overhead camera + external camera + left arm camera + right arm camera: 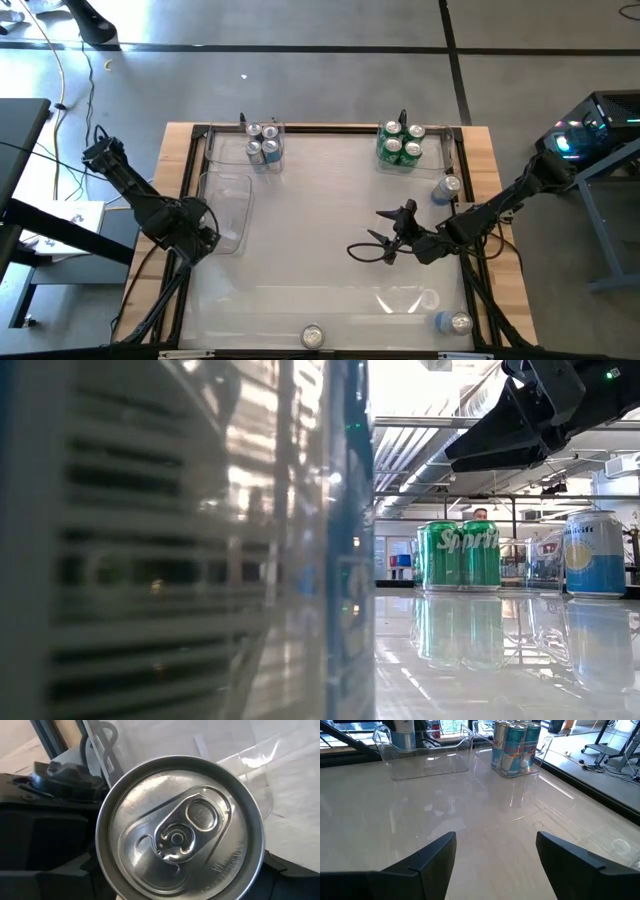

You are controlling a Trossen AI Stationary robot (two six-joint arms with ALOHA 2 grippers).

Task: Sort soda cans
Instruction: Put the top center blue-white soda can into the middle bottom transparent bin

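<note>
Close to the low camera stands one can (200,540), so near that it fills most of that view; from above it sits at the near edge of the table (313,337). A blue can (455,323) stands at the near right corner, beside a clear tray (408,299). Over the middle of the table, the right gripper (385,240) hangs with its fingers (437,855) spread wide and nothing between them. On the left side, the left gripper (195,232) is by a clear tray (225,205). Its wrist camera looks right down on the silver top of a can (180,827), which sits between its dark fingers, so it looks like it is holding that can. Farther back, another blue can (447,187) stands alone near the right edge. At the far side, four silver-blue cans (264,143) stand packed in a tray on the left, and green cans (402,144) stand packed in a tray on the right. A person's head (481,514) shows behind the green cans.
</note>
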